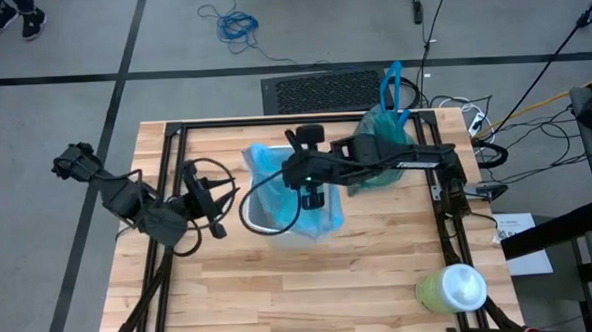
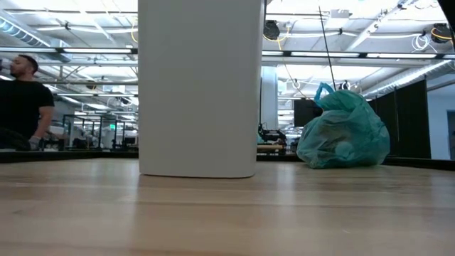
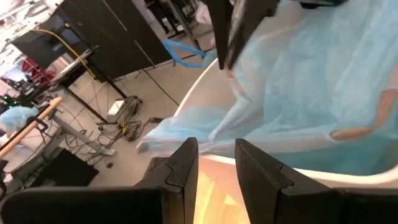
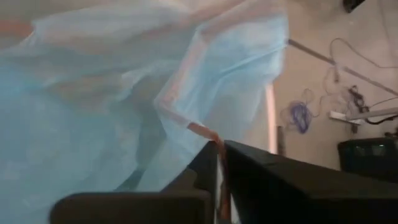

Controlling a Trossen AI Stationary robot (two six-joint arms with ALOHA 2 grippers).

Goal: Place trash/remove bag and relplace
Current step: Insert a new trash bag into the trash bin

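From above we see the white, straight-walled plastic bin (image 1: 279, 225) standing near the middle of the pale wooden slat table (image 1: 311, 285), with the thin sky-blue plastic bag (image 1: 323, 210) draped into and over its rim. The right gripper (image 1: 313, 197) hangs over the bin's mouth, and in its wrist view its two dark fingers (image 4: 249, 171) are pressed together on a fold of that sky-blue bag (image 4: 124, 93); the pinch looks real, though the fold is thin and we judge it only from that close view. The left gripper (image 1: 215, 202) sits just beside the bin's left side, its fingers (image 3: 180, 168) narrowly parted with a gap between them and holding nothing, pointing at the draped bag (image 3: 298, 106) and the bin's rim (image 3: 348, 177). The knotted teal-green translucent bag with blue loop handles (image 1: 385, 132) rests at the table's far right part, close beside the bin; in the low view it (image 2: 343, 131) bulges with its contents. A pale-green container with a white top (image 1: 451, 287) stands at the near right corner.
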